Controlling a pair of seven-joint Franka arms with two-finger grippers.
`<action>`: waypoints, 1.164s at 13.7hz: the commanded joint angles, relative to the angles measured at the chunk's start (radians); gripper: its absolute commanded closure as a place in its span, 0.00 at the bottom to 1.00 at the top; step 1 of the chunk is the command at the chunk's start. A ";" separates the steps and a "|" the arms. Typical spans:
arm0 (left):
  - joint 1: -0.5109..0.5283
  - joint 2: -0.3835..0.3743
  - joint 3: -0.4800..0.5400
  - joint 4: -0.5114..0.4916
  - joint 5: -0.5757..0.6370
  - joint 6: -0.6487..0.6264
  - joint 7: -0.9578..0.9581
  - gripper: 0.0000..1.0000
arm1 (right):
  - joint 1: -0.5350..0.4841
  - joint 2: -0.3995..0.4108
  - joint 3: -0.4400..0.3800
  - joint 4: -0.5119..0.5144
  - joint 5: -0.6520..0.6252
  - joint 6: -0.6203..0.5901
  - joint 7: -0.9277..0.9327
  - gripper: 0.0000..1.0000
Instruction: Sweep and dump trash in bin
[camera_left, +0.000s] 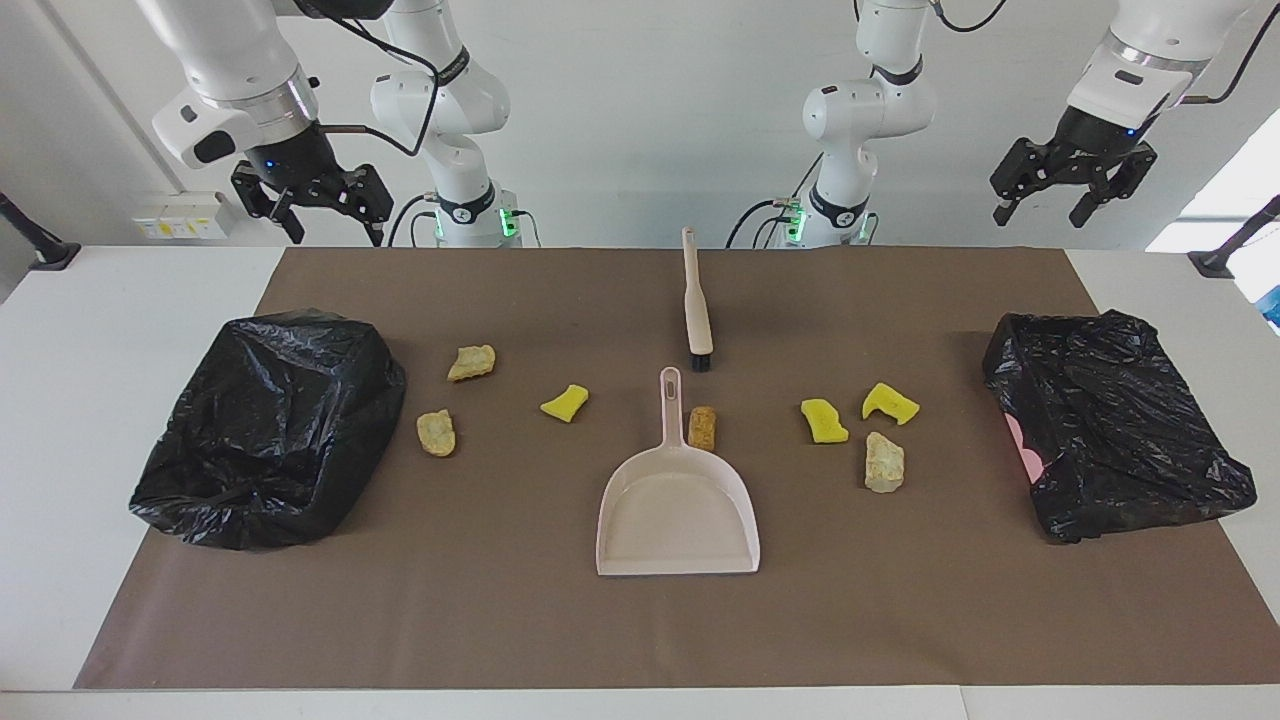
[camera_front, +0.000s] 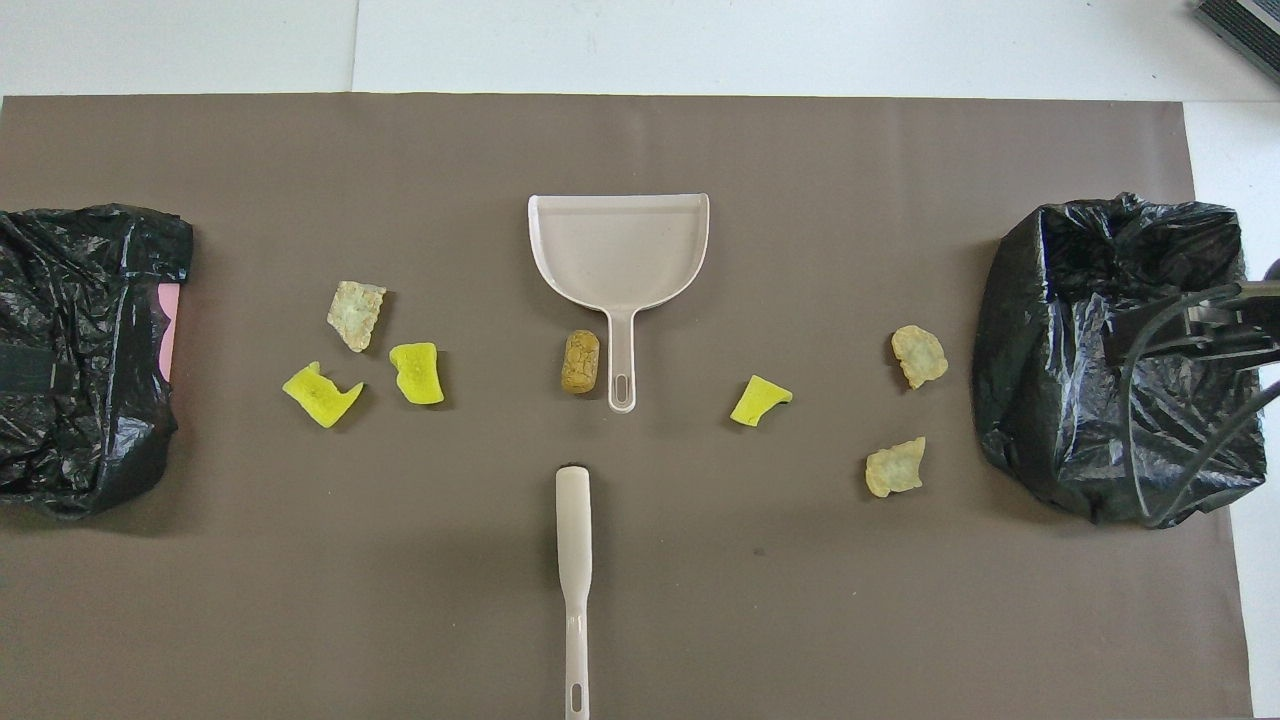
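Several pieces of trash lie on the brown mat: yellow sponge chunks (camera_left: 565, 402) (camera_left: 823, 420) (camera_left: 890, 402) and tan bread-like lumps (camera_left: 471, 362) (camera_left: 436, 432) (camera_left: 884, 462), plus a brown lump (camera_left: 702, 427) (camera_front: 580, 361) beside the dustpan's handle. The pale pink dustpan (camera_left: 677, 510) (camera_front: 618, 245) lies flat mid-mat, and the brush (camera_left: 696, 305) (camera_front: 574, 560) lies nearer the robots. A bin lined with a black bag (camera_left: 270, 425) (camera_front: 1110, 350) sits at the right arm's end, another bin (camera_left: 1115, 420) (camera_front: 85, 350) at the left arm's end. My right gripper (camera_left: 335, 232) and left gripper (camera_left: 1040, 212) hang open and high, holding nothing.
The brown mat (camera_left: 500, 620) covers most of the white table (camera_left: 80, 330). The right arm's cables (camera_front: 1190, 400) hang over the bin at that end. A pink patch (camera_left: 1020, 440) shows under the other bin's bag.
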 joint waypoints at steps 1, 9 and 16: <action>-0.024 -0.039 -0.003 -0.058 -0.036 -0.010 0.010 0.00 | 0.003 -0.025 -0.008 -0.029 0.020 0.007 0.014 0.00; -0.220 -0.164 -0.005 -0.278 -0.095 -0.004 -0.110 0.00 | 0.007 0.000 0.006 -0.040 0.027 0.060 -0.013 0.00; -0.615 -0.165 -0.008 -0.523 -0.096 0.238 -0.590 0.00 | 0.147 0.168 0.032 -0.012 0.036 0.187 -0.003 0.00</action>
